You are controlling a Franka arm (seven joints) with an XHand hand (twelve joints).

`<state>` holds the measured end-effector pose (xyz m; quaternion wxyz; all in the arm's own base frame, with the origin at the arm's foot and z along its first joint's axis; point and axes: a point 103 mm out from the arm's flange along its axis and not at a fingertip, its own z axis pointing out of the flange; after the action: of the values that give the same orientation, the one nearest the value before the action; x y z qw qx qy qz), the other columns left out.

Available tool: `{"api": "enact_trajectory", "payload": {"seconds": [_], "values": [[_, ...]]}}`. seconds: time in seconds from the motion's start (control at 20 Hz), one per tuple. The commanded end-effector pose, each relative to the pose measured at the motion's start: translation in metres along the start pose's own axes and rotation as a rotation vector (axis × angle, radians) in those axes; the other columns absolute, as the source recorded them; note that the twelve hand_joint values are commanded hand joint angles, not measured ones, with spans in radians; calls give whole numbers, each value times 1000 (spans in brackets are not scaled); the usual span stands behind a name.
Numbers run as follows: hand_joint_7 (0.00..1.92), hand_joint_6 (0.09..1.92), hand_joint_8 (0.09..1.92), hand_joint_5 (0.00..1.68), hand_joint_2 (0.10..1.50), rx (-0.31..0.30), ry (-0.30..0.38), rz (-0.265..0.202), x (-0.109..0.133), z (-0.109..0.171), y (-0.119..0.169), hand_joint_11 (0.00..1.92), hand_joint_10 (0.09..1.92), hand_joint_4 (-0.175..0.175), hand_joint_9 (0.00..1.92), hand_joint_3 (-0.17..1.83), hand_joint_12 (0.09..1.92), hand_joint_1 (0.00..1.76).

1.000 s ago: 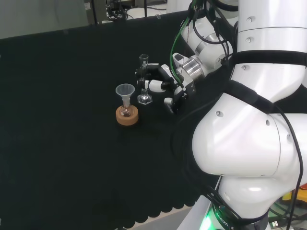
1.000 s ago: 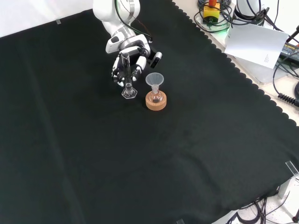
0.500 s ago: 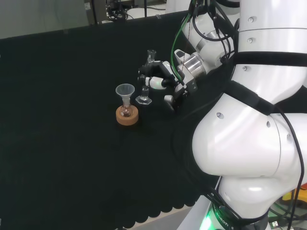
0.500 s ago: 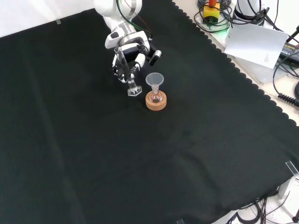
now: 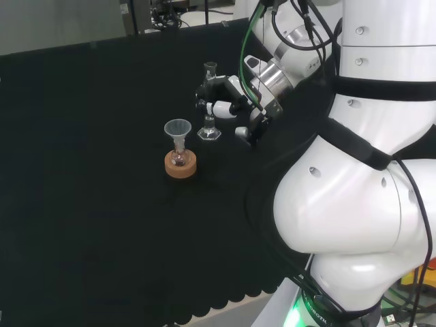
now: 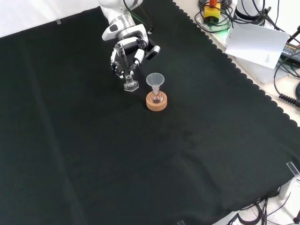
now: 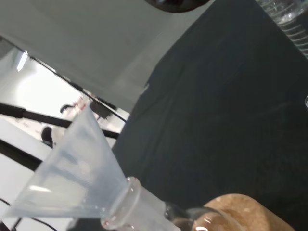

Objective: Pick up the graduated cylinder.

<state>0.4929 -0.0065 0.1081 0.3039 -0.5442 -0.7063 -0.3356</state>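
1. The cylinder (image 5: 209, 102) is held off the cloth (image 5: 82, 170); its hexagonal foot hangs clear of the black surface in the head view.
2. Its long axis runs near upright, mouth up and foot down. In the front view the cylinder (image 6: 127, 75) leans a little, the foot lying lower and to the right of the top.
3. The hand (image 5: 228, 105) is clenched round the cylinder's middle, fingers (image 5: 216, 107) curled over the tube from the right in the head view.
4. The mouth stands above the fingers and the foot hangs below them, so both ends are free.
5. In the front view the hand (image 6: 127, 49) comes in from the top, and the foot shows just under the fingertips.
6. A funnel (image 5: 178, 129) sits in a small flask (image 5: 178, 158) on a cork stand (image 5: 180, 165); this set stands on the cloth just left of and nearer than the cylinder in the head view, apart from it.
7. In the wrist view the funnel (image 7: 82, 168) and cork stand (image 7: 240, 214) loom close, with the ribbed scale of the cylinder (image 7: 288, 19) at a corner.
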Motion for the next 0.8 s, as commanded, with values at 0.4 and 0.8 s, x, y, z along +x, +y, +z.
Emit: {"api": "enact_trajectory", "payload": {"seconds": [0.4, 0.8], "values": [[1031, 724, 892, 1134, 1013, 119, -225, -22, 10, -15, 1, 1201, 392, -175, 1379, -1, 843, 1403], [1034, 720, 885, 1137, 1012, 151, -280, -31, 13, -26, 2, 1212, 388, -175, 1382, -1, 841, 1403]]}}
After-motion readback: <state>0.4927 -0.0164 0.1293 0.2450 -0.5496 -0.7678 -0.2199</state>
